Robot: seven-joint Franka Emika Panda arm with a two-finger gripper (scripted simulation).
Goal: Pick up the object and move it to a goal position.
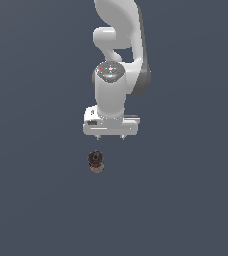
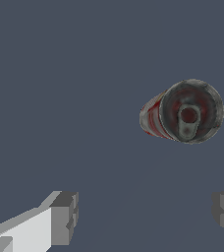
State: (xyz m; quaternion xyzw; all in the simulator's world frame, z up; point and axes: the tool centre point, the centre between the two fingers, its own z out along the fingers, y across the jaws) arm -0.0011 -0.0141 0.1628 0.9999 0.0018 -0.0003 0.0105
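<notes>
A plain, flat dark blue-grey surface (image 1: pixel 36 200) fills both views; the gripper (image 1: pixel 110 137) hangs spread wide and empty; the object (image 1: pixel 96 161), can-like, rests on it nearby, untouched.

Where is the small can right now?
In the exterior view the can sits on the floor just below the open gripper, slightly toward the exterior view's left, not touching it.

I lose the white arm (image 1: pixel 117 30) past the exterior view's 12 o'clock edge | grey fingertips (image 2: pixel 65 216) cropped in wrist view | small dark round can (image 1: pixel 96 161) markings too small to read
</notes>
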